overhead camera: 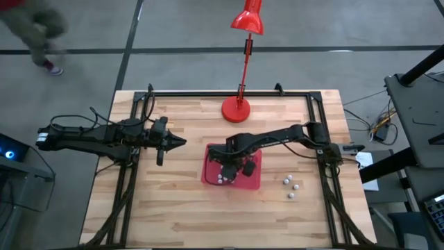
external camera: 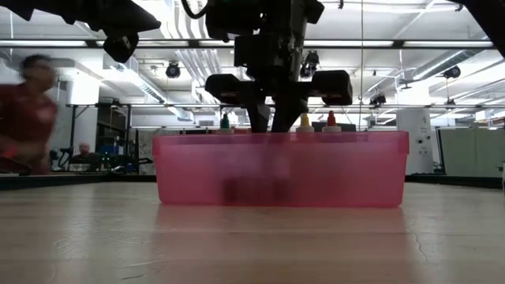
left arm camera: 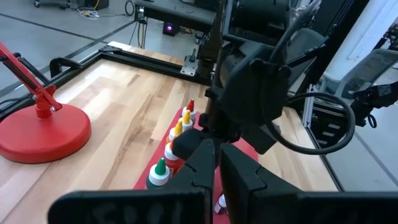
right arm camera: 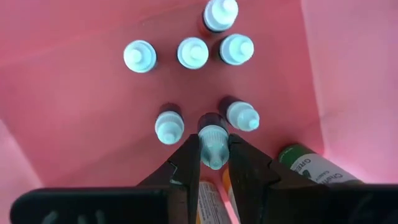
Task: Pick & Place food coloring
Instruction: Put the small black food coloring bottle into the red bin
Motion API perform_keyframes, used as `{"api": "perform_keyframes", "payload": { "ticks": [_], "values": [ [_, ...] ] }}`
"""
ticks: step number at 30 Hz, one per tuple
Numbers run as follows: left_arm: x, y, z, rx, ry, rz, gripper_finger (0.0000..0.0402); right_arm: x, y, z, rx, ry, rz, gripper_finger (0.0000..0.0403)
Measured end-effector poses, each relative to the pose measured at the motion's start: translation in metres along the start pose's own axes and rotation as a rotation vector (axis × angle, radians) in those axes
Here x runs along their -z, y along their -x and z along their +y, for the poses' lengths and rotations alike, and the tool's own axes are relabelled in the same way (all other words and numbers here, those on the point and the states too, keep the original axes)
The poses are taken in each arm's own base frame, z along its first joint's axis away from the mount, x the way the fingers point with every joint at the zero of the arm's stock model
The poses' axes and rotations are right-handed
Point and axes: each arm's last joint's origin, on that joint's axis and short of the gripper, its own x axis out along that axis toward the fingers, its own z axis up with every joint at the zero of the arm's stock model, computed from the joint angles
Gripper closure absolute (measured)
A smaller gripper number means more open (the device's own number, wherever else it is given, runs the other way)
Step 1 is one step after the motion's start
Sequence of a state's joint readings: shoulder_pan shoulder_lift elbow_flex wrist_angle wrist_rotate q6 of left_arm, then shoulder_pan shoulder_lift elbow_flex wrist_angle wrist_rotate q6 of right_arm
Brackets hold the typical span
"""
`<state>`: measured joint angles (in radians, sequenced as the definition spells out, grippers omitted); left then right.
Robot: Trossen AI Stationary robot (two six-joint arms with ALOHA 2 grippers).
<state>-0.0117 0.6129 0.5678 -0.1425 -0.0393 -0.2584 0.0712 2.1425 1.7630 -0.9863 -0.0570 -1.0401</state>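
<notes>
Seven upright food coloring bottles (right arm camera: 193, 53) show in the right wrist view inside one red tray (overhead camera: 251, 182) (an eighth, with a green label, stands upright at the tray's edge). Four small white beads (overhead camera: 292, 186) lie on the table right of the tray. One red lamp (overhead camera: 240, 104) stands at the far edge. Two arms are present.

Translucent pink-red tray (overhead camera: 208, 173) on a light wood-grain tabletop (overhead camera: 173, 208), with a bright red lamp (overhead camera: 238, 107) behind it. The food coloring bottles (left arm camera: 177, 134) by the tray have green, orange, yellow and red caps; both arms are black.
</notes>
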Motion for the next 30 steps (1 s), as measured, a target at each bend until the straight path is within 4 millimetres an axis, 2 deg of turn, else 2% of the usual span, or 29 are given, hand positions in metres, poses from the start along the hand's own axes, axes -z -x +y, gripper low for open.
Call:
{"api": "perform_keyframes", "payload": {
  "ticks": [12, 20, 30],
  "values": [
    [0.0, 0.0, 0.0, 0.0, -0.001, 0.001, 0.0402, 0.002, 0.0, -0.002, -0.009, -0.013, -0.026, 0.0342],
    [0.0, 0.0, 0.0, 0.0, -0.001, 0.001, 0.0402, 0.003, -0.011, -0.003, -0.03, -0.038, -0.015, 0.0342],
    [0.0, 0.0, 0.0, 0.0, -0.001, 0.0, 0.0402, 0.007, -0.011, -0.005, -0.028, -0.067, -0.013, 0.0342]
  ]
}}
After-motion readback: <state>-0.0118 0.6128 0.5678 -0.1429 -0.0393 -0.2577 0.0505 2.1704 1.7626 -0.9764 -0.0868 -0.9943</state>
